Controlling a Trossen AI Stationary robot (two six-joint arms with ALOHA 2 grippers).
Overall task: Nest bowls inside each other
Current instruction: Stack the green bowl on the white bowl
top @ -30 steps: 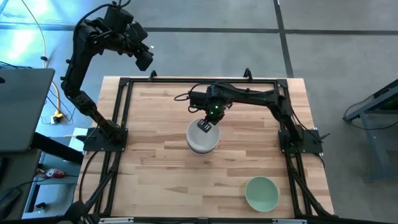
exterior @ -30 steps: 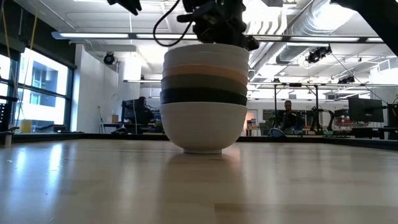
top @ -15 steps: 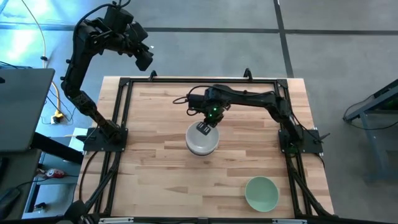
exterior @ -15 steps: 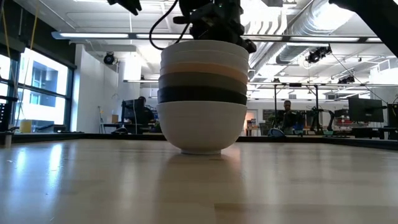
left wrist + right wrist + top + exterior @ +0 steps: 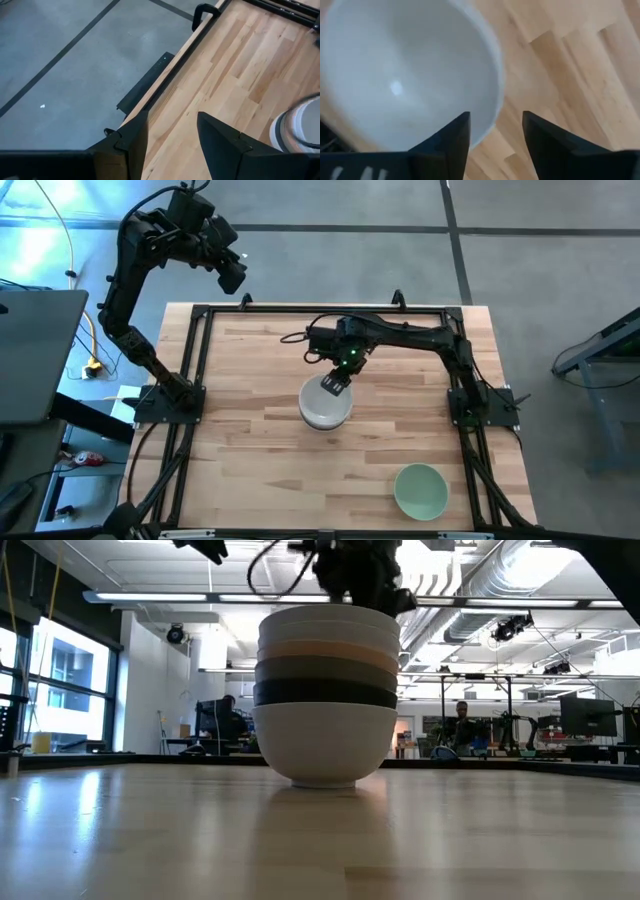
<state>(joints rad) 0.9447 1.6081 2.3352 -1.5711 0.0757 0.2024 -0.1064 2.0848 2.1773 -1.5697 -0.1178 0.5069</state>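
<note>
My left gripper [image 5: 232,276] hangs high beyond the far left corner of the wooden table [image 5: 250,450], well apart from all bowls. In the left wrist view its two dark fingers [image 5: 220,145] stand apart with nothing between them, and below them I see the table edge and the grey floor [image 5: 65,65].

In the middle of the table stands the stack of bowls [image 5: 325,690]. In the low view I count the layers from the bottom: a large white bowl [image 5: 325,740], then a black rim [image 5: 325,693], an olive-grey rim [image 5: 325,670], a peach-orange rim [image 5: 325,648], and white rims [image 5: 325,620] on the top. All sit one inside another, and the stack is upright.

My right gripper [image 5: 336,383] is just over the far edge of this stack. In the right wrist view its fingers [image 5: 445,140] are apart and hold nothing; the smooth inside of the top white bowl [image 5: 405,75] lies right below them.

To the right, near the front right corner of the table, the pale green bowl [image 5: 420,490] stands alone, open side up, well apart from the stack.
</note>
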